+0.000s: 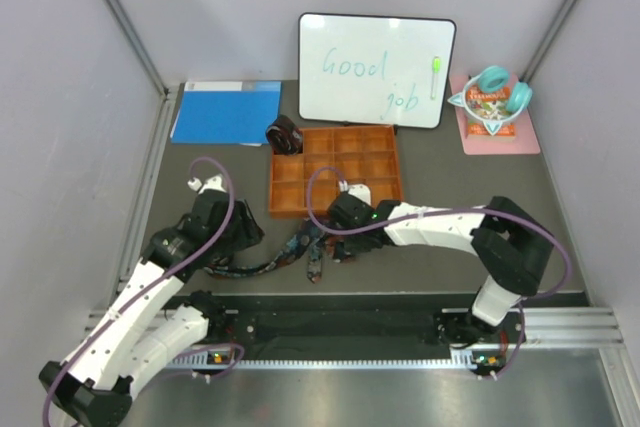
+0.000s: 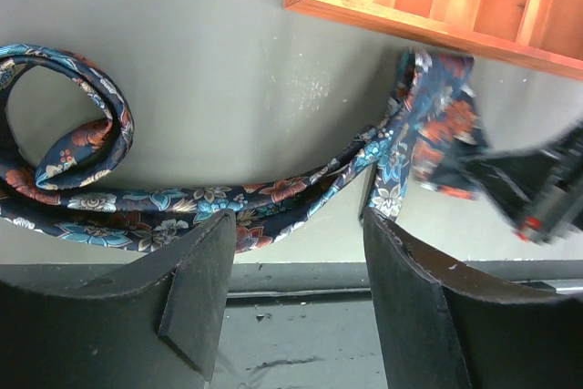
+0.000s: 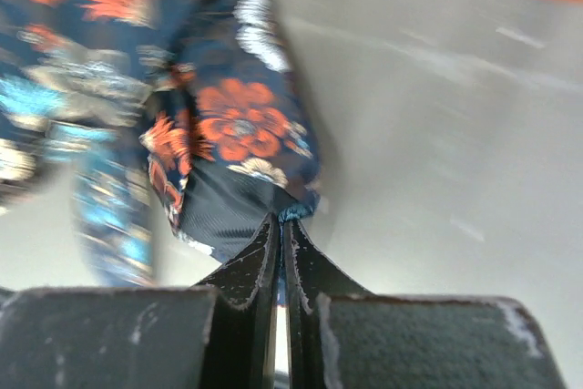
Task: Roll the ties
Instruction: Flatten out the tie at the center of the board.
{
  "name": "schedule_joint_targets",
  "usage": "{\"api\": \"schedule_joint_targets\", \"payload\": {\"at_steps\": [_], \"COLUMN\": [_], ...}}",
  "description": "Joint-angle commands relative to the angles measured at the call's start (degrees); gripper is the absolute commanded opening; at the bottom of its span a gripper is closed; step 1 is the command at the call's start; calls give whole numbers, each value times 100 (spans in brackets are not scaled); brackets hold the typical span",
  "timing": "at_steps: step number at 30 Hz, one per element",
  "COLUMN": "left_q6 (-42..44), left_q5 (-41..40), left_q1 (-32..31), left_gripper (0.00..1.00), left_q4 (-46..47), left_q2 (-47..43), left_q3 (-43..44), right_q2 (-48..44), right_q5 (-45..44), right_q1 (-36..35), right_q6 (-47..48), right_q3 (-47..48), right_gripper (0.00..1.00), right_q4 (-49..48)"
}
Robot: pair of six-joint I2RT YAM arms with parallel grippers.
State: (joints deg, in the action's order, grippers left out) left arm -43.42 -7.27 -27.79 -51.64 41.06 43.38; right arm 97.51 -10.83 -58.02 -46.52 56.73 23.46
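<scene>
At the near edge of the worktop (image 1: pixel 450 177), the left pincer (image 2: pixel 299 225) stands open, its fingers apart at the navy floral tie (image 2: pixel 209 202). This tie lies as a long strip with its left end curled into a loose loop. Further right, the right pincer (image 3: pixel 281 225) is pinched closed on the tie's other end, just in front of the orange tray (image 1: pixel 272 197). The brown-maroon tie (image 1: pixel 284 135) sits coiled at the tray's far left corner.

The floral tie (image 1: pixel 290 252) lies unrolled just in front of the orange tray (image 1: pixel 273 183). The coiled dark tie (image 1: pixel 284 135) sits at the tray's rear-left corner.
</scene>
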Motion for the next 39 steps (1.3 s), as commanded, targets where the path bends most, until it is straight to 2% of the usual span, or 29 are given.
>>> {"api": "schedule_joint_targets", "payload": {"at_steps": [1,6,10,11,12,13,14,16,18,21,25,31,39], "left_q6": [61,123,36,27,18,44,70,210,307,457,545,519,536], "left_q5": [24,93,594,665,700,683,648,525,420,217,190,112,147], "left_q1": [28,28,28,19,19,19,19,19,19,19,19,28,28], "left_gripper": [63,63,63,63,62,62,62,62,62,63,63,63,63], "left_q4": [-180,-242,-110,-92,-83,-109,-127,-258,-355,-418,-338,-391,-365], "left_q2": [-142,-186,-116,-98,-81,-72,-72,-107,-124,-142,-168,-361,-581], "left_q3": [206,294,277,251,233,224,207,215,276,303,320,303,277], "right_q2": [-821,-1621,-1973,-1973,-1912,-1877,-1833,-1832,-1885,-1816,-948,-23,1128], "right_q5": [-1008,-1360,-1422,-1387,-1160,-1063,-966,-719,-867,-641,-297,10,-59], "right_q1": [45,80,115,159,238,247,247,134,-155,-402,-850,-957,-1097], "right_q6": [442,390,521,600,644,653,671,627,443,267,-110,-752,-858], "right_q3": [-267,-461,-426,-452,-478,-540,-558,-584,-436,-146,434,1006,2086], "right_gripper": [0,0,0,4,21,55,66,81,88,89,89,80,72], "right_q4": [1361,1942,2101,2084,2014,1978,1952,1899,1969,1803,1389,836,1116]}}
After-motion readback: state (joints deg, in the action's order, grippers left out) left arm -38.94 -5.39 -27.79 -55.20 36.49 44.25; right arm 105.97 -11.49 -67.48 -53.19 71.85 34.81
